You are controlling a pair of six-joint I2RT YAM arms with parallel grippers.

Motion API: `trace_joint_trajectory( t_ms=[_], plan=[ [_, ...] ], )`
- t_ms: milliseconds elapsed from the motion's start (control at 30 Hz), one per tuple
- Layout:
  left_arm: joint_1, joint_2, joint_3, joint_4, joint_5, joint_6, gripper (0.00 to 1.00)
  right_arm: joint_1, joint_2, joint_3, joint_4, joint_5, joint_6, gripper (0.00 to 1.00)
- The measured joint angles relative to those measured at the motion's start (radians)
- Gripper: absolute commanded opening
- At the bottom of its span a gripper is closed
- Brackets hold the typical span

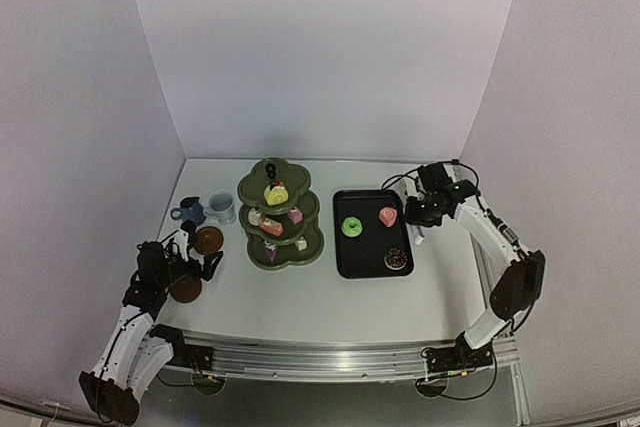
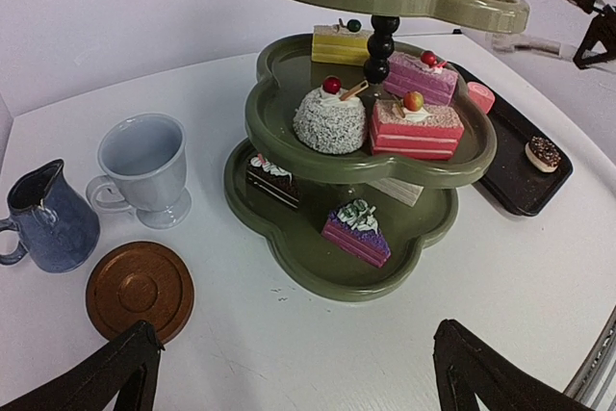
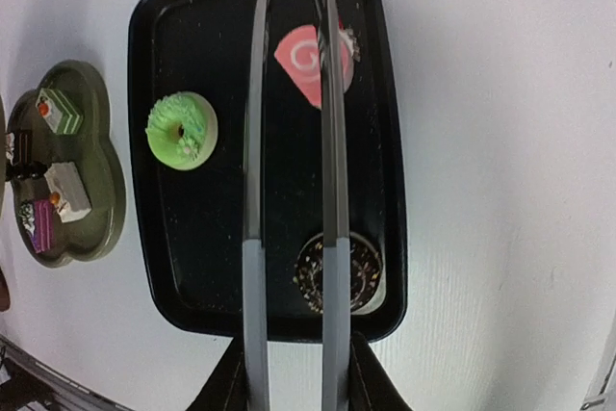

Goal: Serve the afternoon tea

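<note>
The olive-green three-tier stand [image 1: 304, 251] [image 2: 298, 259] holds several small cakes. A dark-blue jug [image 1: 188, 211] [image 2: 48, 220] and a white cup [image 1: 221, 208] [image 2: 144, 163] stand to its left. One brown saucer [image 1: 208, 240] [image 2: 140, 288] lies in front of the jug and cup, another [image 1: 185, 290] nearer the left arm. My left gripper [image 1: 190, 269] [image 2: 294, 334] is open over bare table, beside the saucer. My right gripper [image 1: 420, 212] [image 3: 294, 363] is shut on the metal tongs [image 3: 329, 141], which reach over the pink cake [image 1: 388, 215] [image 3: 300, 60] and a chocolate doughnut [image 1: 396, 260] [image 3: 361, 276], with a green doughnut to their left.
The black rectangular tray [image 1: 365, 252] [image 3: 221, 218] lies right of the stand and carries the three pastries. White walls close the table at the back and both sides. Cables hang near the right arm's wrist [image 1: 440, 182].
</note>
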Motion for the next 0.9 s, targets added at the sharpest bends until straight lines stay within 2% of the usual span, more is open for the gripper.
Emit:
trace_joint_trajectory(
  t_ms=[267,467,900],
  plan=[
    [0.0,0.01,0.0,0.0,0.0,0.0,0.99,-0.02,0.001,-0.104,-0.014,-0.155,0.105,0.27],
    [0.0,0.01,0.0,0.0,0.0,0.0,0.99,-0.043,0.008,-0.112,-0.013,-0.173,0.147,0.32],
    [0.0,0.01,0.0,0.0,0.0,0.001,0.99,-0.067,0.008,-0.09,-0.029,-0.163,0.182,0.32]
  ],
)
